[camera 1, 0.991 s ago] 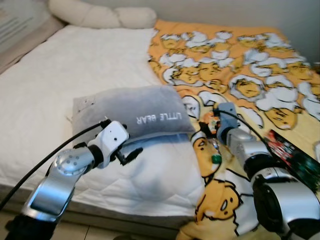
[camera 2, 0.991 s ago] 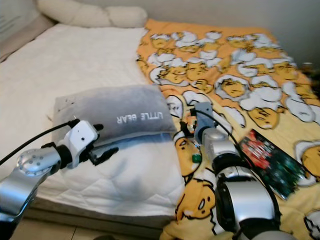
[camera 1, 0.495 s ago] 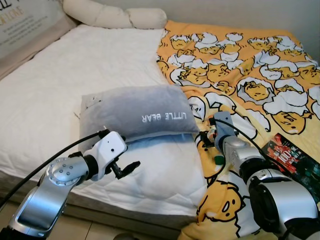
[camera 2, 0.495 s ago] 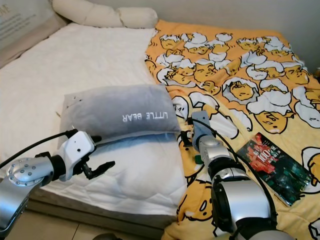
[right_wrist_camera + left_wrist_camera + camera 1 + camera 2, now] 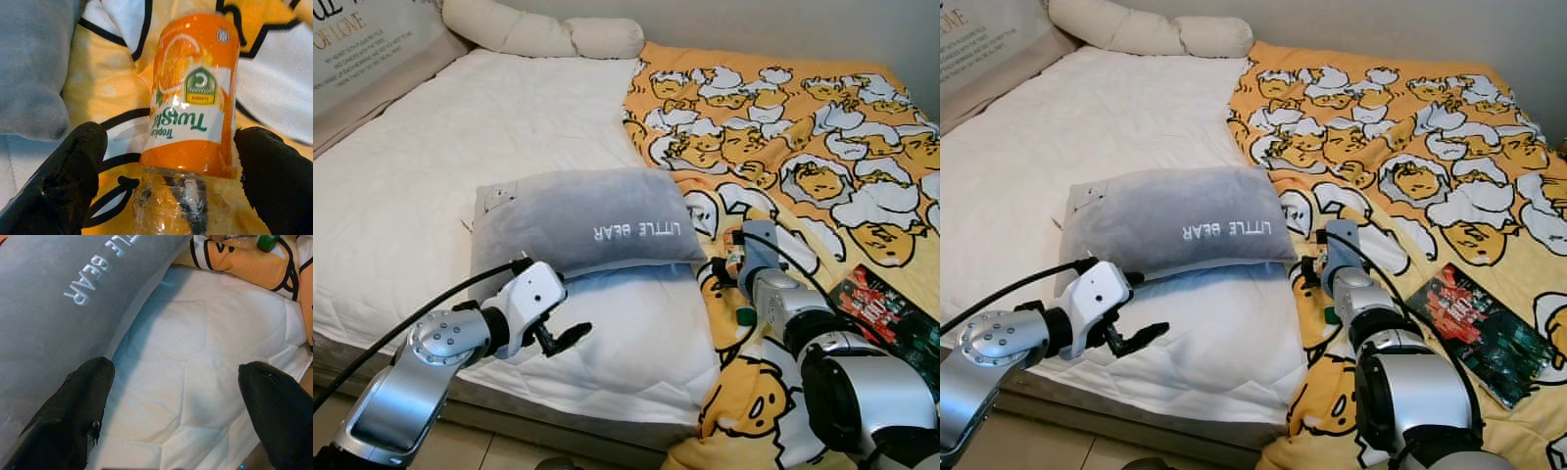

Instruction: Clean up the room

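Right gripper point(image 5: 166, 181) fingers spread around orange bottle point(image 5: 195, 103) lying on yellow blanket point(image 5: 822, 127) | grey pillow point(image 5: 582, 220) just beside | left gripper point(image 5: 176, 416) open over white mattress point(image 5: 460, 127) | book point(image 5: 1477, 331) nearby

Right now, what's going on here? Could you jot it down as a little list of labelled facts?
Place: bed with a white mattress cover and a yellow cartoon blanket
Left gripper: open, above the white cover beside the grey pillow, touching nothing
Right gripper: open, fingers either side of an orange juice bottle, not closed on it
Bottle: empty-looking, lying on the blanket beside the pillow's corner, green cap
Also on the bed: dark book, long white bolster
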